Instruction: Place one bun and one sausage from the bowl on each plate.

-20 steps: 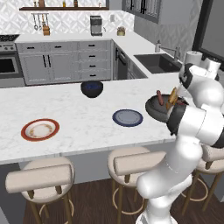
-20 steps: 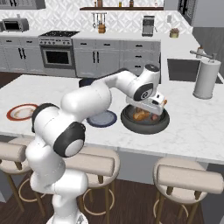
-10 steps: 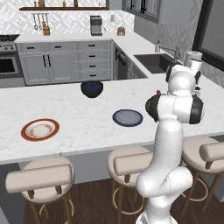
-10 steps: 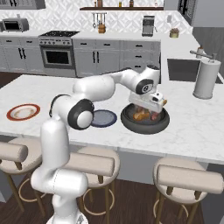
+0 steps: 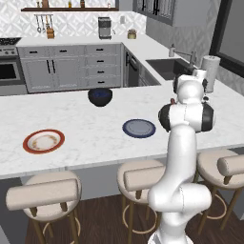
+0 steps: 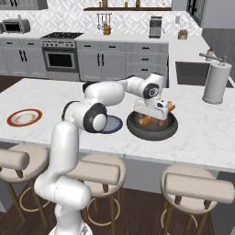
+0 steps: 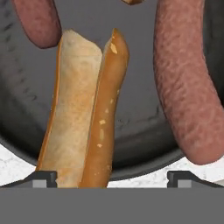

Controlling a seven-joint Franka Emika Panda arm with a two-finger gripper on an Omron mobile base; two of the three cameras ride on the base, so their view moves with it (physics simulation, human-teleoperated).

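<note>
The gripper (image 6: 158,117) stands wide open and holds nothing, low over the bowl (image 6: 153,132) at the centre right of the right base view. In the hand view, a split bun (image 7: 85,113) lies between the fingertips (image 7: 43,177), with one sausage (image 7: 188,83) at the right and another sausage (image 7: 37,22) at the upper left. The blue plate (image 5: 139,128) and the orange-rimmed plate (image 5: 44,141) lie on the counter (image 5: 86,128), left of the arm.

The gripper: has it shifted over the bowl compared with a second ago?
No, not noticeably. In the right base view the gripper still hangs open over the bowl at about the same spot as before.
</note>
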